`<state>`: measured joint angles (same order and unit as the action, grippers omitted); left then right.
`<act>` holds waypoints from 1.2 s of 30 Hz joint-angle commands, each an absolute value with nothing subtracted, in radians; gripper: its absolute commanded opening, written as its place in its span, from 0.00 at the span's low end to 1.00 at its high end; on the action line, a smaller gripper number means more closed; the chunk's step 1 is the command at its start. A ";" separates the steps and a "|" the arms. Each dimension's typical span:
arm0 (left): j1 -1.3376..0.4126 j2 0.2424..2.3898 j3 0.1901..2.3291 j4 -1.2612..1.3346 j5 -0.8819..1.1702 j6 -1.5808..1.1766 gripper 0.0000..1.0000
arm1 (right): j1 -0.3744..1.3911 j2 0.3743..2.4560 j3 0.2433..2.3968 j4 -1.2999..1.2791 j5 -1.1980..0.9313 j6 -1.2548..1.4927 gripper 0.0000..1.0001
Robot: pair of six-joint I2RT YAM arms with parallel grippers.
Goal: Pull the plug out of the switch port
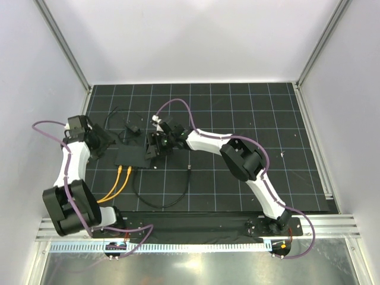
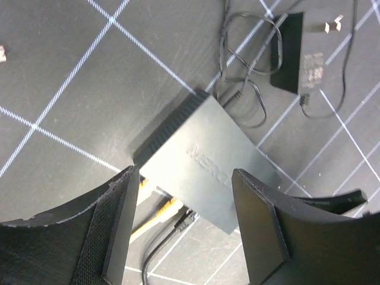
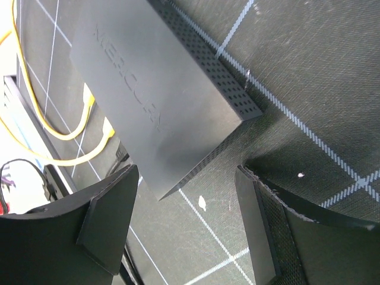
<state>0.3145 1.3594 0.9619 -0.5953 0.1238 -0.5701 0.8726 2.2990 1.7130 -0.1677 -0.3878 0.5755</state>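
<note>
My left claw point(image 2: 184, 172) and right claw point(image 3: 187, 171) both gape by the switch point(image 2: 208, 148). One should pin it while the other draws a yellow plug point(image 2: 163, 211) straight out.

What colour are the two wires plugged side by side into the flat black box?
Yellow. The wires show best in the top view, at the box's near edge.

White links point(image 1: 208, 140), black joints point(image 1: 243, 160), purple cables point(image 1: 178, 101), black claws point(image 2: 185, 172)
</note>
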 commanded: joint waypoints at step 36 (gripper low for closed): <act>0.152 1.384 1.005 -0.655 0.143 -0.488 0.60 | 0.885 2.230 1.621 -0.021 -0.267 0.816 0.68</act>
